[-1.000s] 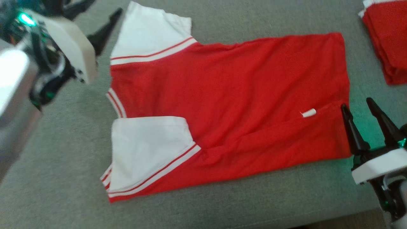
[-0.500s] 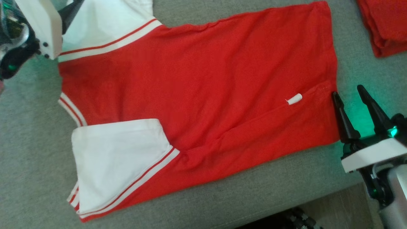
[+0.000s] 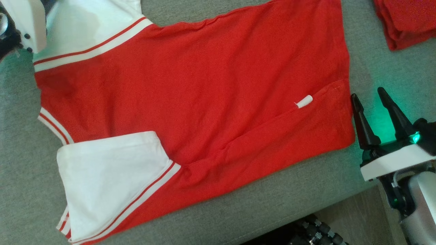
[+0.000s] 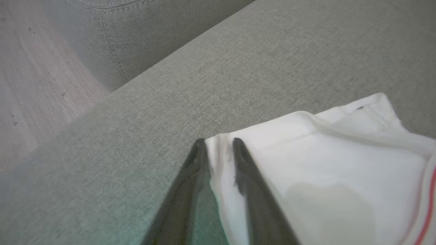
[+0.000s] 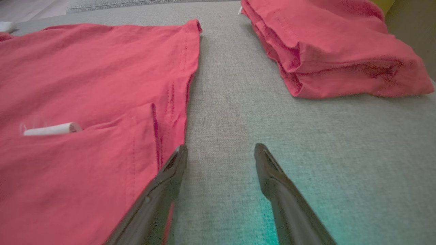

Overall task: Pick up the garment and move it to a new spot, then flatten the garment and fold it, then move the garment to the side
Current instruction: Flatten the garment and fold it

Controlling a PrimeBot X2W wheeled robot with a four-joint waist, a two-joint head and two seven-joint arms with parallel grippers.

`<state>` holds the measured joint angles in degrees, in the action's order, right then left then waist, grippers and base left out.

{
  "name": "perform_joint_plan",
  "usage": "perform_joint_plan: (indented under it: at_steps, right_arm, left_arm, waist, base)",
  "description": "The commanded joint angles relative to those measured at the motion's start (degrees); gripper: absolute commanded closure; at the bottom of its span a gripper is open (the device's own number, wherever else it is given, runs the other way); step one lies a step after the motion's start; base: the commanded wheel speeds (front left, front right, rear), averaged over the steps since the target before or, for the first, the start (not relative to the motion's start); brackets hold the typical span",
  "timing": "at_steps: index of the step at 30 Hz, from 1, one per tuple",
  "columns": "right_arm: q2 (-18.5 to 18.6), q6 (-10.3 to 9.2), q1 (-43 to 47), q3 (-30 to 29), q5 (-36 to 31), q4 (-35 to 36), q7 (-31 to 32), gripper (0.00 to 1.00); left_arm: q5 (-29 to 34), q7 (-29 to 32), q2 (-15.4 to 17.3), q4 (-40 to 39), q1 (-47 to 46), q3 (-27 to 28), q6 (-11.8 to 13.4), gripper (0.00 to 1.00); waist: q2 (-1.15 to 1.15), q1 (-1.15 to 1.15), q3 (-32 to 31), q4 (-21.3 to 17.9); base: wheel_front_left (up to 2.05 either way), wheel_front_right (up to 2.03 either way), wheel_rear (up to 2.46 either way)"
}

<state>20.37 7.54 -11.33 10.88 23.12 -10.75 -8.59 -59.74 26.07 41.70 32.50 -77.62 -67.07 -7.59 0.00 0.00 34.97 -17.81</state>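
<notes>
The garment point(image 3: 190, 85) is a red shirt with white sleeves, lying flat on the grey couch seat point(image 3: 272, 207), collar to the left and hem to the right. A small white tag point(image 3: 304, 101) pokes out of its folded lower part. In the left wrist view my left gripper point(image 4: 218, 141) has its fingers drawn close on the edge of the far white sleeve point(image 4: 340, 170), with cloth between them. My right gripper point(image 3: 368, 94) stands open just right of the hem, one finger point(image 5: 170, 177) at the red cloth point(image 5: 85, 85) and the other on bare cushion.
A pile of folded red garments point(image 3: 405, 20) lies at the back right, close beyond the right gripper point(image 5: 221, 148). The seat's front edge runs along the bottom, with wooden floor point(image 3: 357, 217) beyond. The left wrist view shows the cushion's edge and floor point(image 4: 34, 85).
The head camera has shifted, sliding the whole picture left and up. My left gripper, open beside the far sleeve a second ago, has moved onto its edge and narrowed. The right gripper stays by the hem.
</notes>
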Motion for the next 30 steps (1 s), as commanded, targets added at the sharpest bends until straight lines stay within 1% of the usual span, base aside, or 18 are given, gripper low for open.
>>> perform_joint_plan:
  at_steps: [1,4,8,10,13,17,18,22,26,30]
  right_arm:
    - [1.0,-0.05,0.5,0.4,0.3,0.8,-0.8,0.0]
    - [1.5,-0.05,-0.3,0.5,0.6,1.2,-0.7,0.0]
    - [3.0,-0.05,-3.3,1.1,3.5,3.2,1.4,0.0]
    - [4.5,-0.05,-6.2,2.0,5.2,4.0,4.2,0.0]
    - [5.9,-0.05,-12.2,3.5,7.8,3.3,10.7,0.0]
    - [7.8,-0.05,-21.4,6.7,8.2,-2.0,19.0,0.0]
    - [7.8,-0.05,-21.4,6.7,8.2,-2.0,19.0,0.0]
    - [8.1,-0.05,-28.9,10.3,7.9,-9.4,23.9,0.0]
    - [8.6,-0.05,-33.5,13.7,7.5,-16.2,26.6,0.0]
    - [9.0,-0.05,-36.3,16.0,8.1,-20.3,26.3,0.0]
  left_arm:
    - [-0.9,0.0,2.6,-0.9,-2.4,1.0,0.1,1.0]
    - [-1.7,-1.7,2.9,-1.9,-3.0,-0.5,0.1,1.0]
    - [-1.4,-5.7,2.8,-2.9,-4.3,-2.5,0.1,1.0]
    - [-0.9,-8.0,2.6,-3.1,-4.8,-3.4,0.1,1.0]
    - [-0.5,-10.4,2.2,-2.9,-5.0,-4.5,0.1,1.0]
    - [-0.7,-12.3,1.6,-3.1,-5.3,-5.4,0.1,1.0]
    - [-0.7,-12.3,1.6,-3.1,-5.3,-5.4,0.1,1.0]
    - [-0.8,-13.1,1.2,-3.7,-5.8,-5.9,0.1,1.0]
    - [-0.5,-13.4,1.3,-4.2,-6.2,-6.1,0.1,1.0]
    - [-0.3,-13.7,1.5,-4.5,-6.3,-6.2,0.1,1.0]
  waist:
    - [0.0,0.0,-0.1,-0.1]
    - [0.0,0.0,-0.5,0.0]
    - [0.0,0.0,-1.4,0.9]
    - [0.0,0.0,-2.0,1.6]
    - [0.0,0.0,-2.9,2.7]
    - [0.0,0.0,-3.3,4.5]
    - [0.0,0.0,-3.3,4.5]
    - [0.0,0.0,-3.0,6.0]
    - [0.0,0.0,-2.6,6.9]
    - [0.0,0.0,-2.6,7.4]
  base:
    - [0.0,0.0,0.0]
    - [0.0,0.0,0.0]
    - [0.0,0.0,0.0]
    - [0.0,0.0,0.0]
    - [0.0,0.0,0.0]
    - [0.0,0.0,0.0]
    - [0.0,0.0,0.0]
    - [0.0,0.0,0.0]
    - [0.0,0.0,0.0]
    - [0.0,0.0,0.0]
